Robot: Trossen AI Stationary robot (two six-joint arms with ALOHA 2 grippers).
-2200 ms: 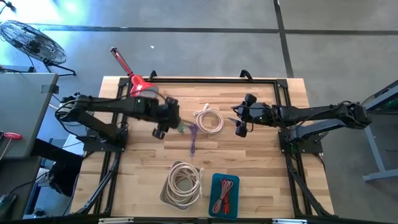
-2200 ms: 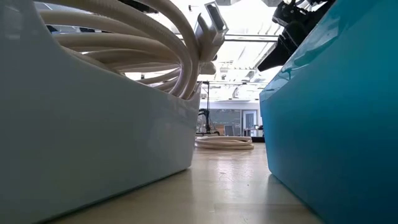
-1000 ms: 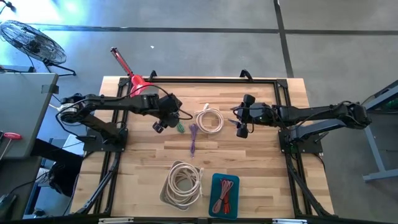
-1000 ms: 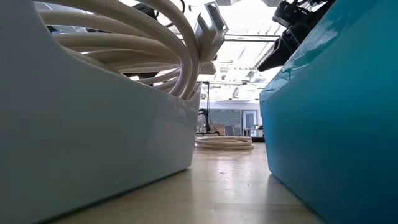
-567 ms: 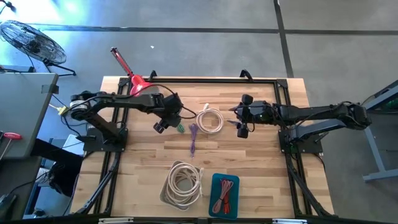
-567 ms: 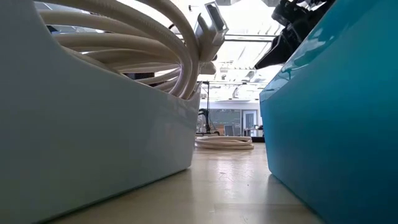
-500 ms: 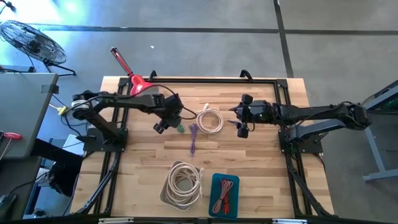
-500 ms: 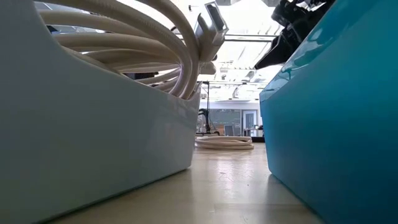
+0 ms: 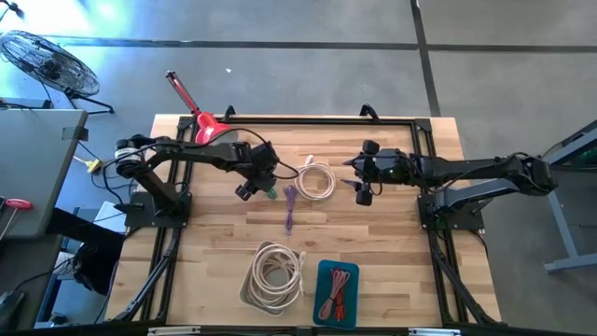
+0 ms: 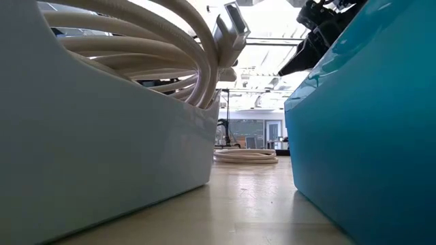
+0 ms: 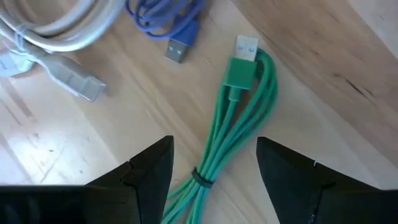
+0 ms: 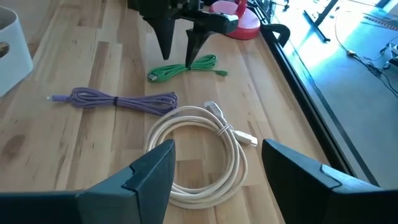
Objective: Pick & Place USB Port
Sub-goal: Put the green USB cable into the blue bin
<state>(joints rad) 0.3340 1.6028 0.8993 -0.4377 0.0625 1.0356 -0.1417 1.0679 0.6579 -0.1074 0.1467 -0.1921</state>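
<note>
A green USB cable [image 11: 244, 115], tied in a bundle, lies flat on the wooden table [image 9: 205, 243], with its plug [image 11: 245, 47] pointing away from my left gripper. My left gripper [image 11: 214, 180] hangs open just above it, pointing steeply down, with one finger on either side of the bundle's tied part. The right wrist view shows those fingers [image 12: 166, 37] over the green cable [image 12: 186, 67]. A purple USB cable [image 9: 290, 207] and a white coiled cable [image 9: 315, 179] lie beside it. My right gripper [image 9: 362, 191] waits open, right of the white coil.
A white bin [image 9: 277, 273] holding white cables and a blue bin [image 9: 337, 291] holding red cables stand near the front edge. A red tool [image 9: 207, 126] lies at the far left. A black frame [image 9: 420, 131] runs around the table.
My left gripper has sunk toward the green cable and shifted slightly toward the table's right, staying open. The cables have not moved.
</note>
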